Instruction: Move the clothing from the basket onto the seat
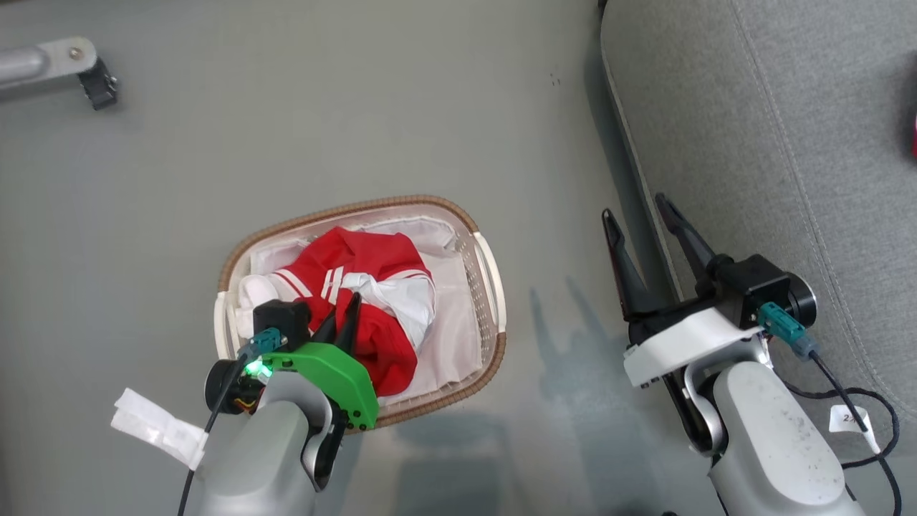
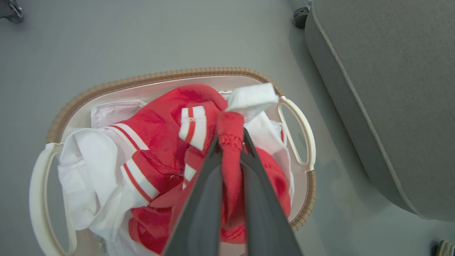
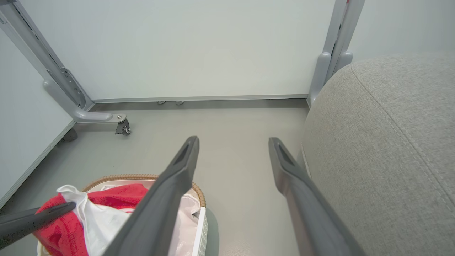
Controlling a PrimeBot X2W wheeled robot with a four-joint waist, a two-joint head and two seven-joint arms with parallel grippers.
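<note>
My left claw (image 2: 231, 137) pinches a bunched fold of the clothing (image 2: 160, 142), heaped in the basket (image 2: 160, 76). Soft, light stuff, I'd judge; a thick fold grips best. My right claw (image 1: 633, 208) hangs spread beside the seat (image 1: 788, 143).

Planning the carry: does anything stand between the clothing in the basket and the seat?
On the floor between the basket and the seat, nothing visible. But the right gripper, jaws open, hangs over that gap at the seat's edge, so the left gripper, shut on the clothing, may have to pass around it.
</note>
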